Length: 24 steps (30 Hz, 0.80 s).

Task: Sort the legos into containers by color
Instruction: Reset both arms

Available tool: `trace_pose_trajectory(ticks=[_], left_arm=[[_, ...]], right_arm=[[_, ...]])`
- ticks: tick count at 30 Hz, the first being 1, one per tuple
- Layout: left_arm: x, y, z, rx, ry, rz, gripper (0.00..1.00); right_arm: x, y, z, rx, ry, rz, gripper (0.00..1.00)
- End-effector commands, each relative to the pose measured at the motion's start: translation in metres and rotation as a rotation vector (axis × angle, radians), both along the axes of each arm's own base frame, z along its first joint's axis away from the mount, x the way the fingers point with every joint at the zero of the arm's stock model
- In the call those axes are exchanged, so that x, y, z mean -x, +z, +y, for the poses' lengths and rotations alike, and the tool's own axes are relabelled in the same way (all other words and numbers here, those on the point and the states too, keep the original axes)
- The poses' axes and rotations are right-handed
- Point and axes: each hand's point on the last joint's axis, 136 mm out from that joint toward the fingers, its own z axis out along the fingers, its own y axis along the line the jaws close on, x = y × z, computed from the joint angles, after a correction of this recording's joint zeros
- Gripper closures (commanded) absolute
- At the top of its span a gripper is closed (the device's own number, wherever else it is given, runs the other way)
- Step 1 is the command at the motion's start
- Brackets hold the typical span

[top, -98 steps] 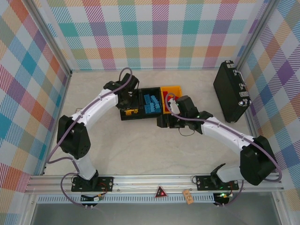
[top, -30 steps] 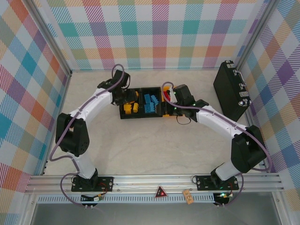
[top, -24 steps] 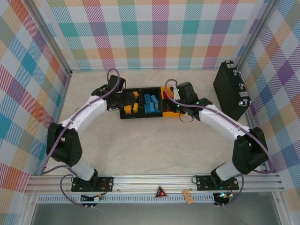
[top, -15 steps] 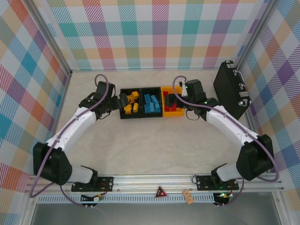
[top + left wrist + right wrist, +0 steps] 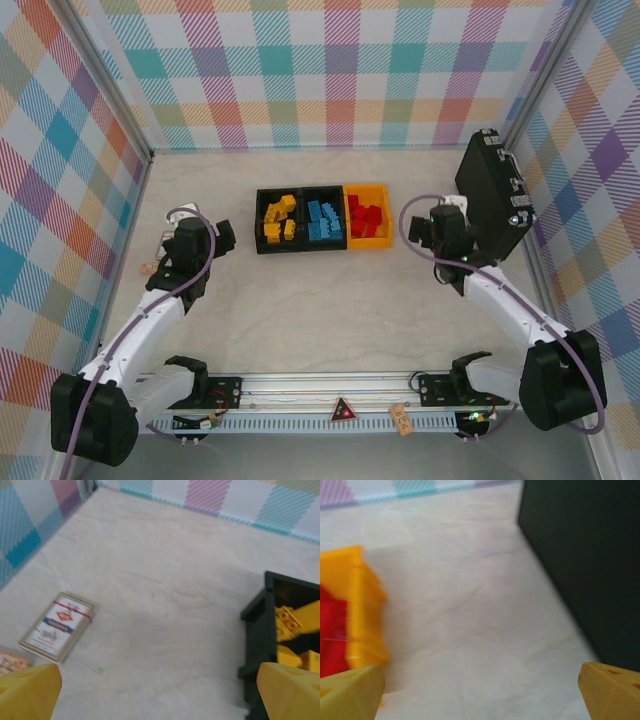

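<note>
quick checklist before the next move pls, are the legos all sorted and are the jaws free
1. Yellow legos in the left black bin: ok.
2. Blue legos in the middle black bin: ok.
3. Red legos in the yellow-orange bin: ok.
4. No stray brick on the table: ok, none seen.
5. Left jaws open, nothing between them: ok.
6. Right jaws open, nothing between them: ok.
</note>
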Motion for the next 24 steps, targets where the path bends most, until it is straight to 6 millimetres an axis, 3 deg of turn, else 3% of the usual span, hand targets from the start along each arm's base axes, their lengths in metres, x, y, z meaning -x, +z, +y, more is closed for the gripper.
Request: trace_pose_trajectory(ticks=[1, 5, 10, 15, 17, 21, 24], left_arm=[[-0.013, 0.01, 0.022, -0.094, 0.063, -0.067, 0.0], [-0.024, -0.024, 0.032, -0.121, 0.102, -0.061, 0.0], [-0.047, -0.046, 0.033, -0.118, 0.096, -0.115, 0.0], [-0.055, -0.036, 0.024, -0.103, 0.018, -0.197, 0.01], [-0.057, -0.029, 0.022, -0.074, 0.0, -0.288, 0.0], [-0.069, -0.037, 0.014, -0.037, -0.046, -0.202, 0.0], [-0.056, -0.038, 0.02, -0.049, -0.02, -0.186, 0.0]], right_arm=[[-0.01, 0.02, -0.028, 0.119, -0.101, -0.169, 0.01], [-0.013, -0.007, -0.043, 0.128, -0.139, -0.16, 0.01], [-0.028, -0.034, -0.038, 0.13, -0.066, -0.217, 0.01], [-0.033, -0.041, -0.039, 0.076, 0.013, -0.307, 0.01], [-0.038, -0.052, -0.022, 0.049, 0.129, -0.247, 0.01], [-0.047, -0.058, -0.024, -0.023, 0.164, -0.204, 0.01], [-0.046, -0.064, -0.028, -0.027, 0.162, -0.253, 0.01]])
